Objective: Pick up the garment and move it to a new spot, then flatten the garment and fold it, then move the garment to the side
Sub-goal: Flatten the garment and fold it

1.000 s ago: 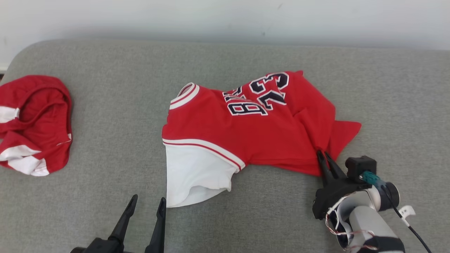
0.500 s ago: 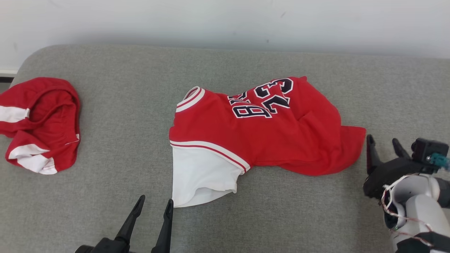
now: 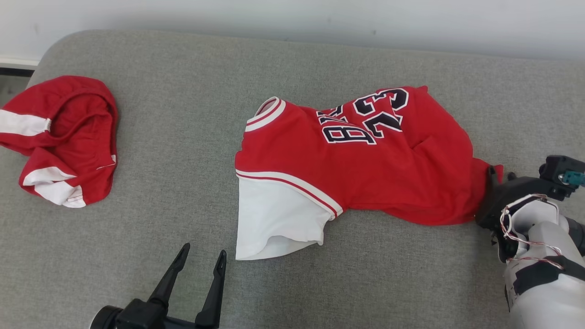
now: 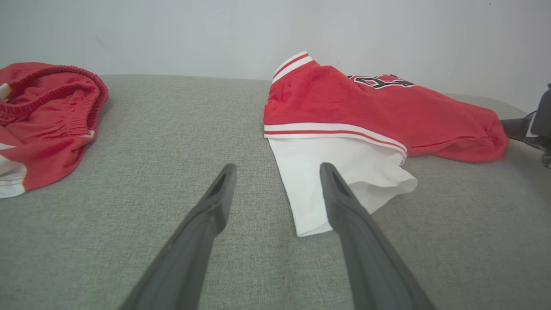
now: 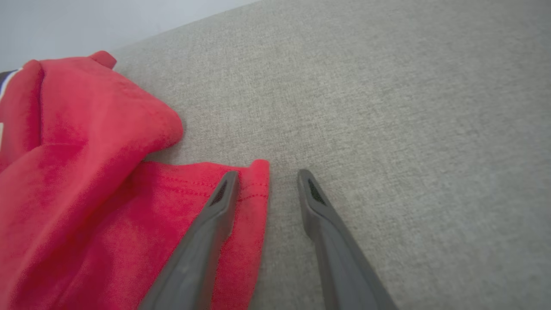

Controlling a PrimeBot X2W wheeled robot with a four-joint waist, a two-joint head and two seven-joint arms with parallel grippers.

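Right tool [image 5: 267, 174] spread wide, straddling the jersey's [image 3: 365, 178] hem corner and gripping nothing. Left tool [image 3: 204, 250] is open too, near the white sleeve [image 3: 274, 219]. Jersey lies rumpled mid-cushion [image 3: 183, 91]. Danger: closing here may pinch only a sliver of hem, which could slip free on the pull. Long axis runs left-right, collar [image 3: 266, 113] left, hem right.
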